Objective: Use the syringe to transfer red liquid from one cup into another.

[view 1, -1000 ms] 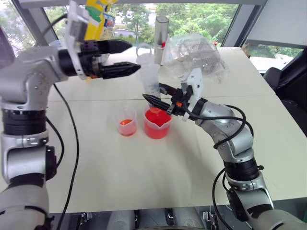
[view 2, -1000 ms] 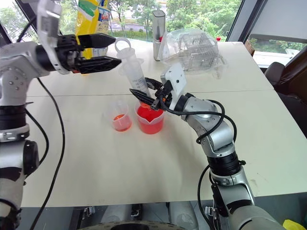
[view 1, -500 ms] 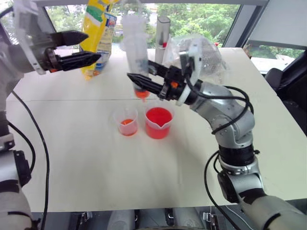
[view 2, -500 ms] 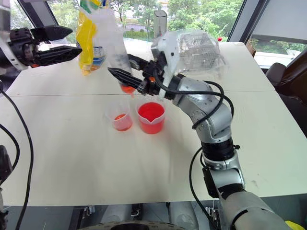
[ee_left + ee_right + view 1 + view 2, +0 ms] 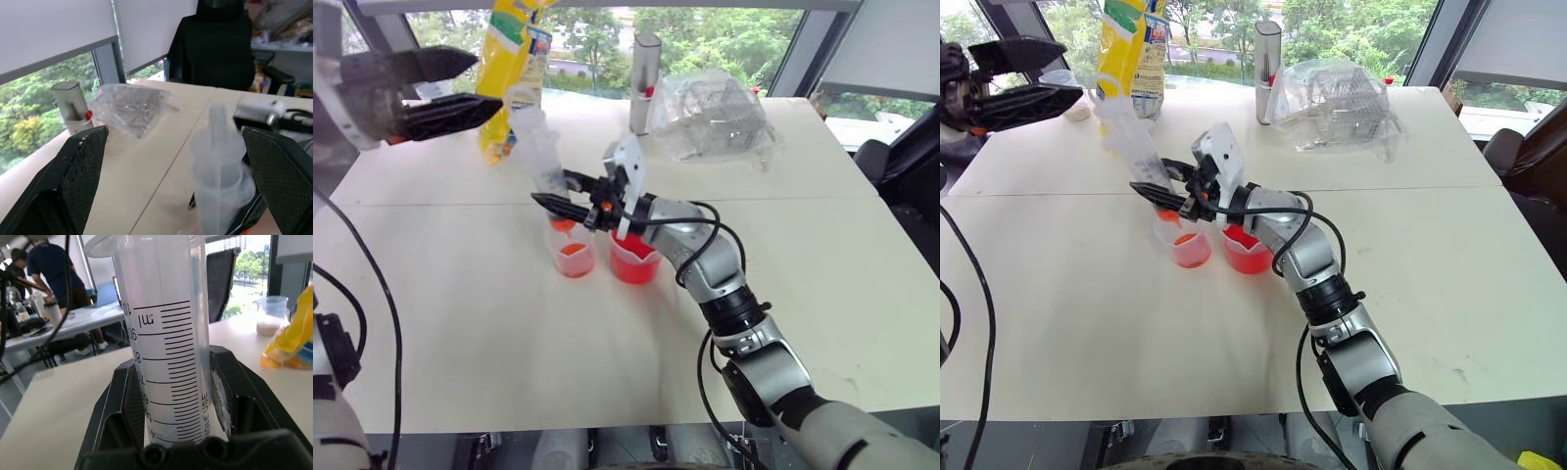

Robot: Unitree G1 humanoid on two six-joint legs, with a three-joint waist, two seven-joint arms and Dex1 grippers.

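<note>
Above the small narrow clear cup [image 5: 574,252], the right end effector [image 5: 570,204] clamps the large clear plastic syringe [image 5: 540,153], orange tip down; the discharge looks unfinished; the left end effector [image 5: 445,90] hangs wide, empty; the red spouted beaker [image 5: 634,259] stands just beside.

1. One large clear plastic syringe [image 5: 537,147] is standing over the cups.
2. Two clear plastic cups holding red liquid are sitting together: a narrow cup [image 5: 574,257] and a wider spouted beaker [image 5: 634,262].
3. One yellow bag [image 5: 510,69], one tall grey cylinder bottle [image 5: 644,69] and one crumpled clear plastic wrap [image 5: 720,110] are lying behind.
</note>
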